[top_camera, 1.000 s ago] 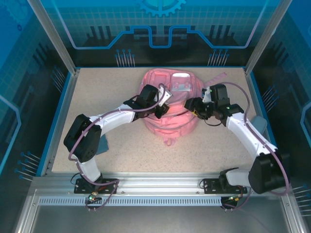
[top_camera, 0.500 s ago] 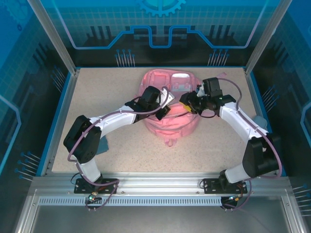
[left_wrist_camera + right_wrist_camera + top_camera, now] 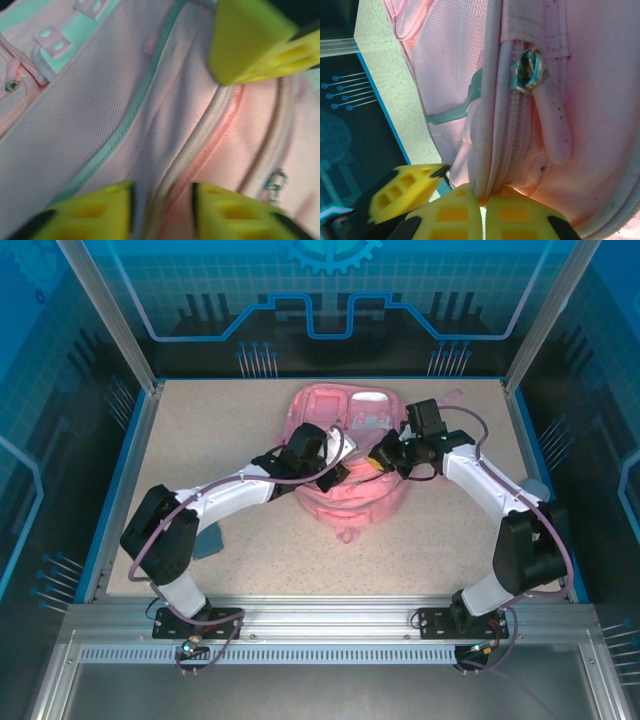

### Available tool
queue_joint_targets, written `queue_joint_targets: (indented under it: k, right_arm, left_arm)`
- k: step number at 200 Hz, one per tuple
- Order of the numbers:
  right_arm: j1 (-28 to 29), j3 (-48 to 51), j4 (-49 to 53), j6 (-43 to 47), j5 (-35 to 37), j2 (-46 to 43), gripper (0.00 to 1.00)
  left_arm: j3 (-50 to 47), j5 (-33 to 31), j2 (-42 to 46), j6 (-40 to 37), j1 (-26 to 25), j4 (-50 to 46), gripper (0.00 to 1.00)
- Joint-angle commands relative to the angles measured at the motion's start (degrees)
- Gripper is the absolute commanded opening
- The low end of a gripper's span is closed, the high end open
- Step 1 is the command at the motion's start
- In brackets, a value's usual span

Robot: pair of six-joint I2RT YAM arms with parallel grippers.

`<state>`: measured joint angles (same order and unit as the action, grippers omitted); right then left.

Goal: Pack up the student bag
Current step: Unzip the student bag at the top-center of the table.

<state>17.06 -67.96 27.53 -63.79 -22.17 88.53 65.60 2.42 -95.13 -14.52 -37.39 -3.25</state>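
Right wrist: right gripper (image 3: 484, 197) pressed together, pinching the bag (image 3: 600, 75) at its zip seam.
Left wrist: left gripper (image 3: 162, 192) spread, astride a bag seam.
Bag: on the table (image 3: 220, 440), middle.
Risk: the thin fold may slip from the pinch, or a pull may drag the bag.

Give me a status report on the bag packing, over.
Left hand open, astride a zip seam. Right hand shut, pinching the student bag near a zip pull. Hands crowd each other over the bag.
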Motion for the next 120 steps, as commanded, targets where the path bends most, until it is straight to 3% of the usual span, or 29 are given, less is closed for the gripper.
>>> queue_joint_targets:
  k: [1, 17, 58, 75, 120]
  right_arm:
    - [0.72, -1.37, -2.94, -0.05, 1.04, 0.38, 0.01]
    - [1.12, -1.97, -3.44, 0.48, 1.22, -0.44, 0.0]
    - [1.8, -3.3, -3.97, 1.39, 0.76, -1.26, 0.0]
    - [2.1, -3.62, -4.06, 1.49, 0.65, -1.29, 0.0]
    - [2.61, -3.9, -4.11, 1.56, 0.21, -1.43, 0.0]
  left_arm:
    - [-2.08, -2.67, 6.33, 8.65, -0.45, 1.89, 0.6]
    - [-3.53, -3.71, 9.07, 17.72, -0.46, -1.19, 0.68]
    - [-6.29, 0.52, 13.21, 33.18, -1.75, -9.71, 0.7]
    - [-6.98, 3.69, 12.62, 36.25, -2.58, -9.8, 0.7]
    - [-5.04, 4.99, 5.73, 40.43, -4.63, -7.63, 0.66]
